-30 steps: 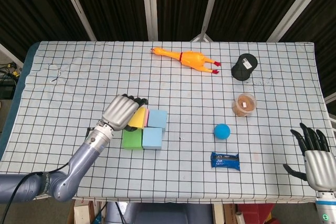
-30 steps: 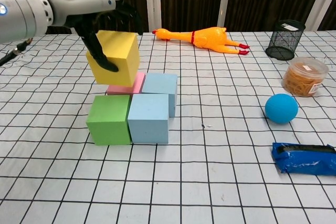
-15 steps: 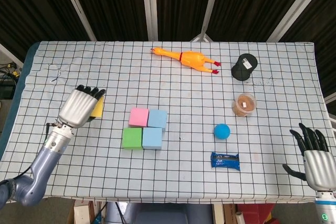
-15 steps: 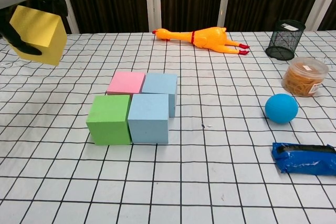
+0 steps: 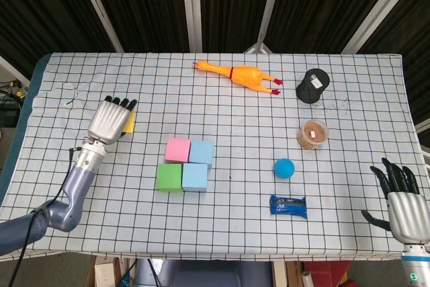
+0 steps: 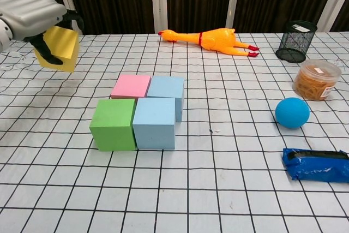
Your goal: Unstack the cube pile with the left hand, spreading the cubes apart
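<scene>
yellow cube (image 5: pixel 128 122) mostly buried under the left hand (image 5: pixel 109 119) in head view, just a sliver at 3 o'clock | right hand (image 5: pixel 405 207) wrist cut off by the bottom edge | blue snack packet (image 6: pixel 318 165) clipped at chest view's right edge

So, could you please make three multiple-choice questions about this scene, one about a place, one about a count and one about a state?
1. Where does the blue ball lie?
A. next to the green cube
B. between the jar of rubber bands and the blue packet
C. under the rubber chicken

2. How many cubes sit grouped on the table?
A. two
B. six
C. four

3. What is the left hand doing?
A. holding the yellow cube
B. resting flat, empty
C. gripping the mesh cup

Answers:
1 B, the chest view shows the ball between them.
2 C, pink, green and two blue.
3 A, its fingers wrap the cube above the table.
</scene>
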Action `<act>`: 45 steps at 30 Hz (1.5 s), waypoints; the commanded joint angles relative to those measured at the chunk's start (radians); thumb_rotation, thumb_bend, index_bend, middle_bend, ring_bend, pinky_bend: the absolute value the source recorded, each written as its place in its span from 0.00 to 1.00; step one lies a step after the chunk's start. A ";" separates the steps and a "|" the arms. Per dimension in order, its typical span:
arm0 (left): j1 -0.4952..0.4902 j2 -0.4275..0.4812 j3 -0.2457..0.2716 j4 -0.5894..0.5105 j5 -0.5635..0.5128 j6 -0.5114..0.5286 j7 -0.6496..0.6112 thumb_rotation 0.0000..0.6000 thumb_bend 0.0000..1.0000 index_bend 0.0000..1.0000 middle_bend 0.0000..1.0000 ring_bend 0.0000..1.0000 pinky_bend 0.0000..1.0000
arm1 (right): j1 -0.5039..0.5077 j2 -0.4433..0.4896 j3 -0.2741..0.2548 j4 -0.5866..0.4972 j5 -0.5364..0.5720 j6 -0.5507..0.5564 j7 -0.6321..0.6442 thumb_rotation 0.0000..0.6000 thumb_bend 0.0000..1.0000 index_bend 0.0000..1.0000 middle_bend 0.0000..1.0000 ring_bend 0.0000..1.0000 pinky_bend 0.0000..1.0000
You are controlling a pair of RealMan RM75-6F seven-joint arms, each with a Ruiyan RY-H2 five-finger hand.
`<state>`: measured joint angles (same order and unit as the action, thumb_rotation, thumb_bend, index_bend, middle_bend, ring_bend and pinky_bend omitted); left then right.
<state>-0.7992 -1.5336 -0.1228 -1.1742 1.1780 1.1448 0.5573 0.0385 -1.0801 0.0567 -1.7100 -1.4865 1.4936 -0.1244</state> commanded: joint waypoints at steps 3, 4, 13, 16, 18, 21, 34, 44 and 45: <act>-0.027 -0.066 -0.039 0.061 -0.044 -0.044 0.028 1.00 0.12 0.21 0.36 0.37 0.41 | 0.000 0.000 0.001 0.002 0.002 0.000 0.002 1.00 0.00 0.16 0.02 0.09 0.00; -0.029 -0.075 -0.045 0.065 -0.042 -0.044 0.018 1.00 0.11 0.19 0.33 0.34 0.40 | 0.000 0.001 0.002 0.002 0.003 0.000 0.002 1.00 0.00 0.16 0.02 0.09 0.00; -0.016 -0.054 -0.081 -0.014 -0.058 0.002 0.070 1.00 0.07 0.00 0.00 0.00 0.15 | 0.001 0.006 -0.001 0.000 0.004 -0.006 0.003 1.00 0.00 0.16 0.02 0.09 0.00; -0.003 -0.006 -0.084 -0.104 -0.071 0.013 0.114 1.00 0.05 0.00 0.00 0.00 0.14 | 0.000 0.007 -0.004 -0.004 -0.003 -0.004 0.003 1.00 0.00 0.16 0.02 0.09 0.00; 0.005 0.028 -0.084 -0.165 -0.082 0.015 0.139 1.00 0.05 0.00 0.00 0.00 0.14 | 0.000 0.006 -0.006 -0.005 -0.006 -0.004 0.001 1.00 0.00 0.16 0.02 0.09 0.00; 0.024 0.086 -0.079 -0.286 -0.073 0.013 0.114 1.00 0.05 0.00 0.03 0.04 0.23 | 0.000 0.008 -0.009 -0.009 -0.010 -0.004 0.001 1.00 0.00 0.16 0.02 0.09 0.00; 0.175 0.401 0.128 -0.713 0.036 0.005 0.070 1.00 0.05 0.00 0.09 0.11 0.27 | -0.003 0.016 -0.016 -0.018 -0.020 -0.003 0.009 1.00 0.00 0.16 0.02 0.09 0.00; 0.148 0.443 0.173 -0.760 -0.166 -0.151 0.132 1.00 0.00 0.00 0.04 0.08 0.17 | -0.006 0.029 -0.015 -0.026 -0.011 -0.005 0.028 1.00 0.00 0.16 0.02 0.09 0.00; 0.145 0.439 0.174 -0.756 -0.172 -0.157 0.135 1.00 0.00 0.00 0.04 0.08 0.17 | -0.006 0.030 -0.015 -0.026 -0.011 -0.005 0.029 1.00 0.00 0.16 0.02 0.10 0.00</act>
<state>-0.6417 -1.0905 0.0391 -1.9344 1.0335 1.0162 0.6786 0.0324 -1.0505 0.0418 -1.7355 -1.4974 1.4890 -0.0953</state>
